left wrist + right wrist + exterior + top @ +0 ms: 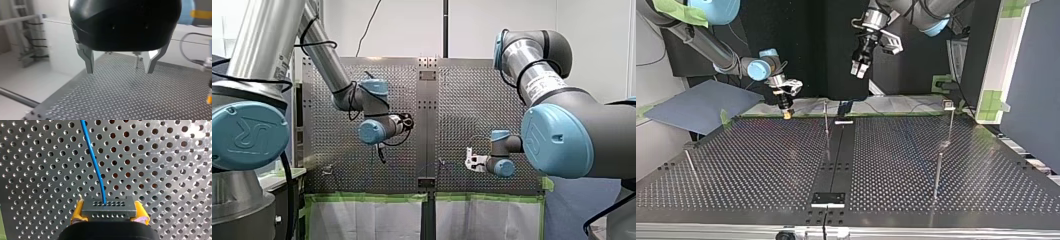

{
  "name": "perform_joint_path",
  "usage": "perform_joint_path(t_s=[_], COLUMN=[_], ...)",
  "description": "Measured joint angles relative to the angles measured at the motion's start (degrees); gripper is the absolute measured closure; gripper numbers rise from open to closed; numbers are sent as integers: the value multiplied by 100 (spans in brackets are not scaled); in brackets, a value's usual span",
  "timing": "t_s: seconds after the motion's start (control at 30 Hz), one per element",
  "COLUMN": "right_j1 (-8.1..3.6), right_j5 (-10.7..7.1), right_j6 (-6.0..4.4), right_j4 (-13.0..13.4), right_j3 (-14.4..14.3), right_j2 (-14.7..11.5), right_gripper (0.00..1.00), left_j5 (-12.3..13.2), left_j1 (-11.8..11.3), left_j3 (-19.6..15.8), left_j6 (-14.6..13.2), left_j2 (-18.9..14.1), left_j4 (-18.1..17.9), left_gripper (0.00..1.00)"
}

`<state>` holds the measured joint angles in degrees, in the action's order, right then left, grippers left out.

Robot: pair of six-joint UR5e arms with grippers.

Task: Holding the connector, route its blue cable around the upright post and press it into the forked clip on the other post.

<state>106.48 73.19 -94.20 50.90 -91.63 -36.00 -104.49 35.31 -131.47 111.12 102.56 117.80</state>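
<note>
In the right wrist view a black connector (109, 210) sits clamped between my right gripper's (109, 213) yellow pads (77, 212). Its blue cable (93, 160) leaves the connector's face and runs away over the perforated plate. At the top view's left my right gripper (786, 113) hangs low over the table's far edge. My left gripper (859, 68) hovers high above the table, its metal fingers (88, 61) open and empty. A thin upright post (826, 120) stands near the middle, and another post (950, 122) with a small block head stands at that view's right.
Two more thin posts stand on the perforated table (761, 165): one (937, 175) at the top view's right front, one (690, 164) at its left front. A black strip (836, 160) with a bracket runs down the middle. Green tape edges the far side.
</note>
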Motion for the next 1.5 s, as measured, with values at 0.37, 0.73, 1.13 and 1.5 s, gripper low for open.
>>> perform_joint_path(t_s=[0.37, 0.73, 1.13, 1.5], right_j1=[16, 26, 43, 125], right_j5=[3, 70, 650, 973], right_j6=[3, 73, 646, 754], right_j4=[0, -147, -760, -1303], right_j3=[0, 101, 374, 303], right_j2=[0, -2, -273, -806], right_gripper=[100, 100, 100, 100], left_j5=[-11, -22, -6, -21], left_j1=[-119, -263, -311, -328], left_j3=[-633, -915, -904, -911], left_j6=[-12, -171, -146, -163], left_j2=[-362, -191, -183, -182], left_j4=[206, 240, -247, -310], left_gripper=[2, 2, 2, 2])
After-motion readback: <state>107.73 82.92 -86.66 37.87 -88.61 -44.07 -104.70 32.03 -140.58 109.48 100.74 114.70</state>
